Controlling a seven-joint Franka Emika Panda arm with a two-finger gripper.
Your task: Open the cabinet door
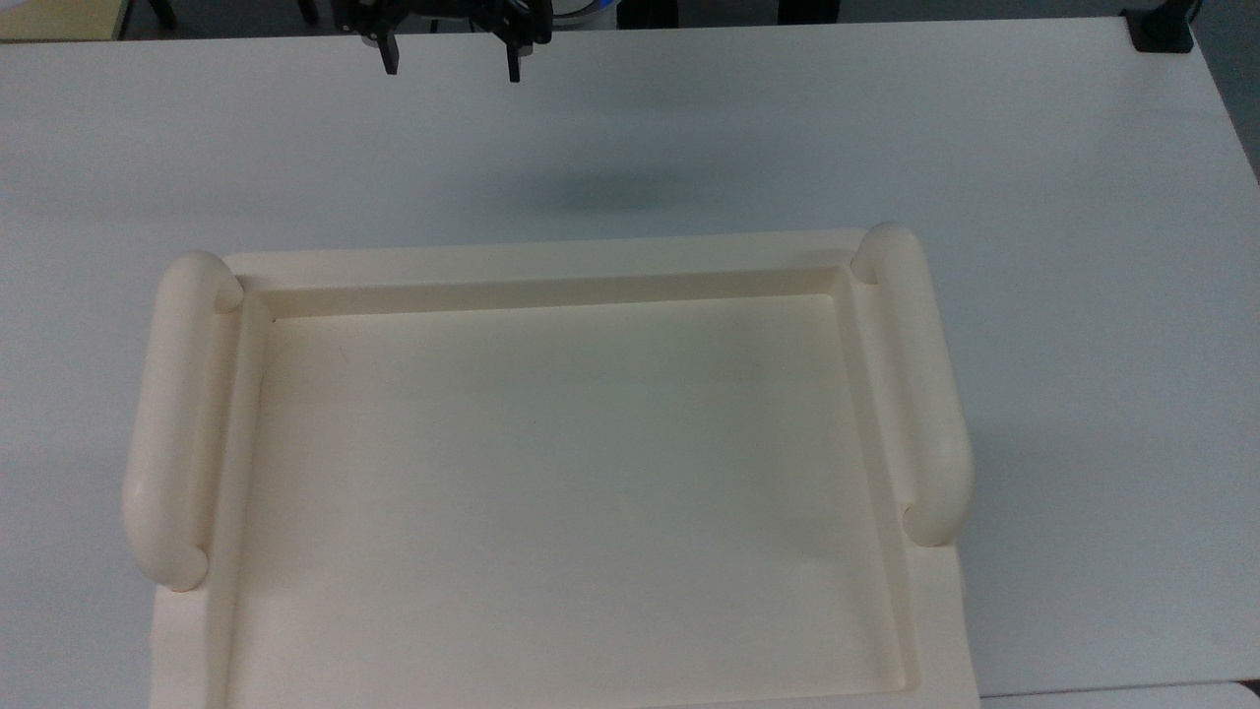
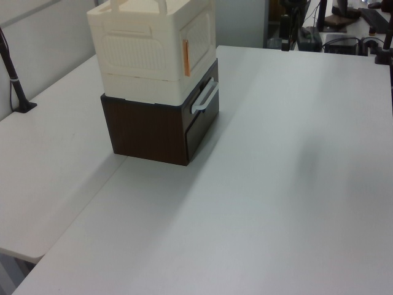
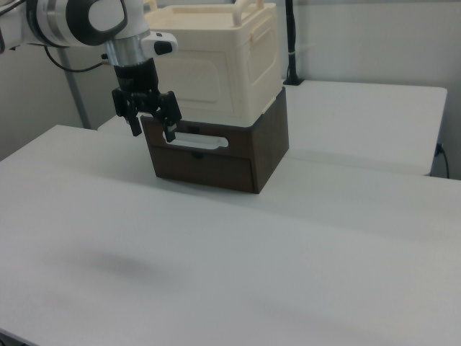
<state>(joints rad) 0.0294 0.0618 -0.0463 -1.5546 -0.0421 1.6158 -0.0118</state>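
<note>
The cabinet door (image 2: 201, 35) is a cream panel on the upper box's face toward the left view's right, shut flush, with a copper-coloured strip (image 2: 186, 57) at its near edge. In the right view the same door (image 3: 209, 83) faces the camera. My gripper (image 3: 153, 134) hangs open and holding nothing in the air in front of that face, well apart from it. From above, my gripper (image 1: 451, 61) shows at the top edge, beyond the cream recessed top (image 1: 551, 473) with its rounded side rails (image 1: 172, 423).
The cream box stands on a dark brown base (image 2: 144, 132) with a drawer and a white bar handle (image 2: 206, 98). All rest on a white table (image 2: 276, 184) with wide bare surface around. A black post (image 3: 290, 43) stands behind the cabinet.
</note>
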